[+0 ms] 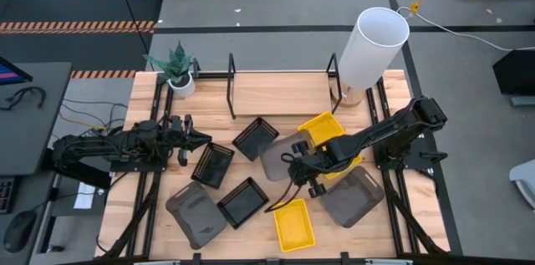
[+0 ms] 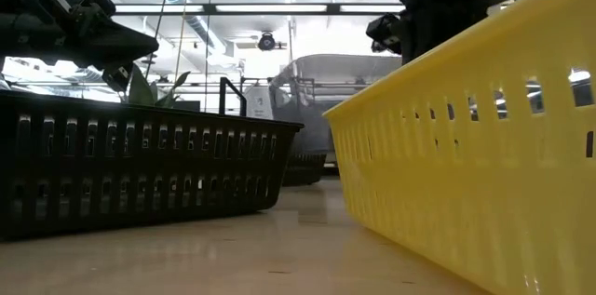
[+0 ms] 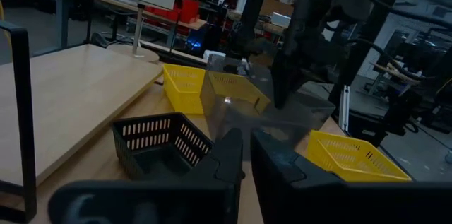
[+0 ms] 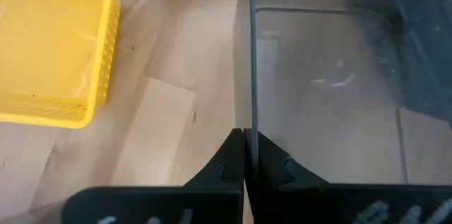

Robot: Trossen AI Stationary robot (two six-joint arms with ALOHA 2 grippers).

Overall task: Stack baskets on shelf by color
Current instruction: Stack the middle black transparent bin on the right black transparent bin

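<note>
Nine baskets total, all on the table but the grey one lifted in the right gripper, none on the shelf (image 1: 284,94) at 12 o'clock. Right gripper (image 1: 294,163) sits near table centre, fingers pinched shut on the rim of a grey basket (image 1: 280,158); wrist view shows the thin wall (image 4: 250,75) clamped between the two pads. Just at its 2 o'clock are two yellow baskets (image 1: 322,127), partly under the right arm. Third yellow basket (image 1: 293,224) is at 6 o'clock near the front edge. Second grey basket (image 1: 353,198) at 4 o'clock, third grey one (image 1: 195,213) at 7 o'clock. Black baskets: one (image 1: 256,138) at 11 o'clock from centre, one (image 1: 212,165) at 9 o'clock, one (image 1: 243,202) at 7 o'clock beside the grey. Left gripper (image 1: 199,139) hangs at 9 o'clock, just by the black basket there, jaws nearly closed, holding nothing
</note>
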